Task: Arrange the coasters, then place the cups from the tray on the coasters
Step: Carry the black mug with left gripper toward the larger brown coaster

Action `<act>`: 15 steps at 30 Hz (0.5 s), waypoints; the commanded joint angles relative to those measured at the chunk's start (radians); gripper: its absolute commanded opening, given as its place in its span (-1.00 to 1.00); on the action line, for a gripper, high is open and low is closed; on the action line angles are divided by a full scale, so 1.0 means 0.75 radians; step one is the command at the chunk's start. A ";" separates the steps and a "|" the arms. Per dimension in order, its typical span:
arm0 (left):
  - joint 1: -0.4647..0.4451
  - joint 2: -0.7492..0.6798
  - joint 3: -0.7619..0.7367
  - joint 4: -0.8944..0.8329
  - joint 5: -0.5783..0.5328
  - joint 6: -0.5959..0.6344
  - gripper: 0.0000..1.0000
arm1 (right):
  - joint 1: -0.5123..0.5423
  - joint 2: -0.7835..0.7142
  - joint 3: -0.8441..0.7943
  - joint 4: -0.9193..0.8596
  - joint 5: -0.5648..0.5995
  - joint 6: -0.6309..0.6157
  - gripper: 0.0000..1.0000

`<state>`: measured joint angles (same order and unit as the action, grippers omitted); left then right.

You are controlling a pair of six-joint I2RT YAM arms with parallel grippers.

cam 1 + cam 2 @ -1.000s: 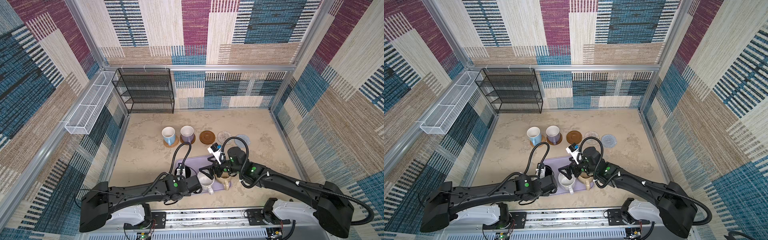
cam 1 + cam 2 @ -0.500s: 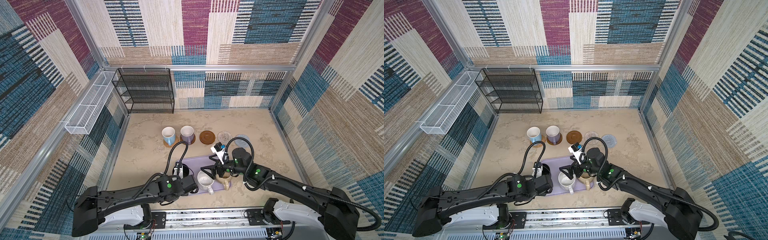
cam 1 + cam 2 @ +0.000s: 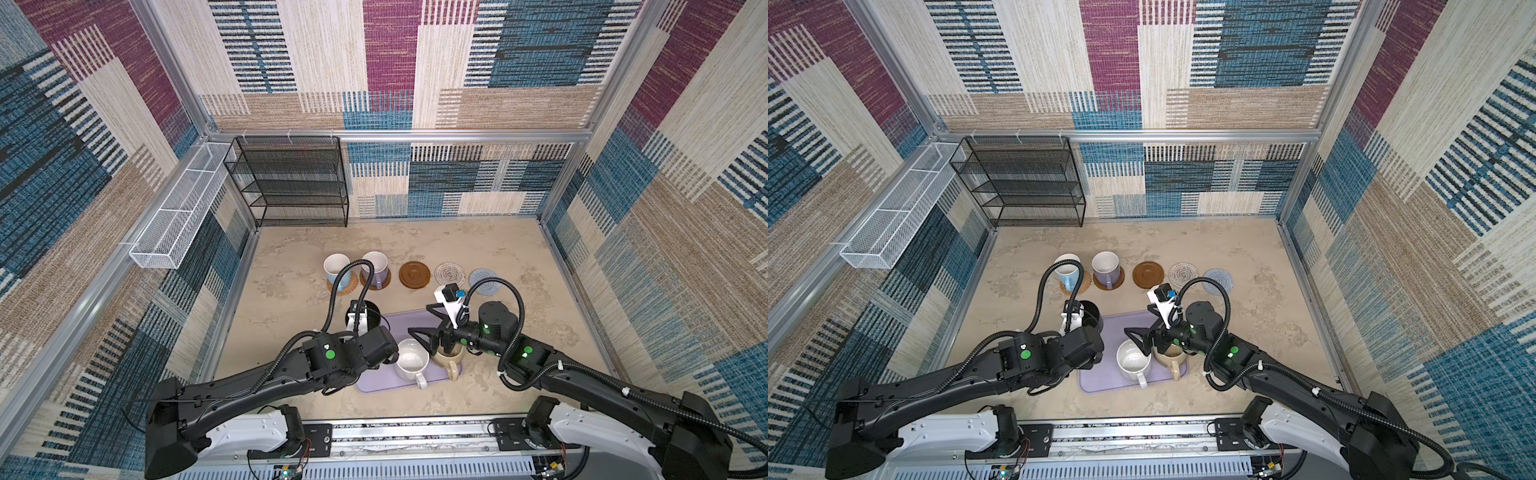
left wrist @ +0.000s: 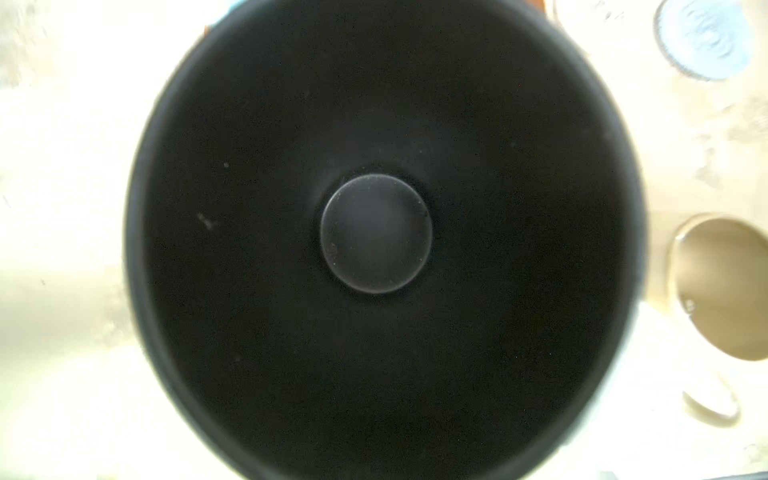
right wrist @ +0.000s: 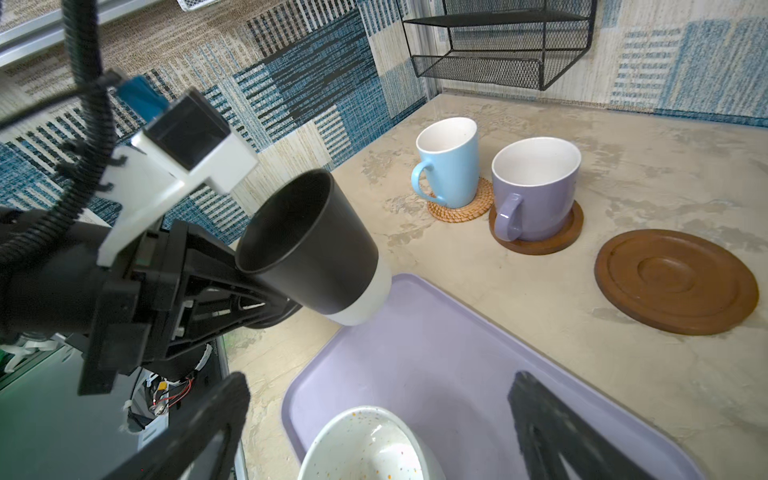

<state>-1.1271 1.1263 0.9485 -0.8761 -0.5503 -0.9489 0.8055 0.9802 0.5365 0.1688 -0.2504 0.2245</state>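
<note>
Low over the table, the left arm (image 3: 249,382) is stretched forward and bent inward at the wrist. The left gripper (image 5: 257,297) is clamped on the black cup (image 5: 309,245), though the exact spot gripped is hidden under the cup's wall. The cup is held tilted, with its mouth turned back toward the wrist and its pale base over the far left corner of the tray (image 5: 436,353). The right arm (image 3: 582,374) is reached in from the right. The right gripper (image 3: 419,319) is held above the tray with its jaws spread wide, gripping nothing.

Two cups are carried by the tray, both upright at its near edge: the speckled white cup (image 3: 411,359) and, just beside it, the beige cup (image 3: 452,369). Beyond the tray, the light blue cup (image 3: 336,268) is stood on the rattan coaster (image 3: 348,287) and the lavender cup (image 3: 376,266) on a brown coaster (image 3: 385,283). To their right, the second brown coaster (image 3: 414,274), the white crochet coaster (image 3: 449,273) and the grey-blue crochet coaster (image 3: 482,277) are laid in a row.

Compared with a second ago, the black cup is seen farther from the robot's base in both top views. The right wrist has been shifted slightly rightward, and its jaws are kept equally wide.
</note>
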 commanded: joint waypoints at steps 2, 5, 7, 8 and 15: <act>0.035 0.036 0.080 0.084 -0.041 0.151 -1.00 | -0.008 -0.008 -0.002 0.073 0.041 0.011 1.00; 0.069 0.089 0.139 0.122 0.001 0.214 -1.00 | -0.024 -0.018 0.004 0.077 0.175 0.068 1.00; 0.092 0.130 0.178 0.146 0.007 0.250 -1.00 | -0.060 -0.023 0.007 0.078 0.241 0.104 0.99; 0.108 0.153 0.201 0.160 0.013 0.266 -1.00 | -0.090 -0.026 0.005 0.084 0.232 0.123 1.00; 0.216 0.322 0.342 0.273 0.113 0.365 -1.00 | -0.214 -0.003 0.024 0.110 0.156 0.132 0.99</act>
<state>-0.9752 1.3369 1.1625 -0.7654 -0.4637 -0.7334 0.6563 0.9684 0.5388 0.2050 -0.1303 0.3138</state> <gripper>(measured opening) 0.168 0.997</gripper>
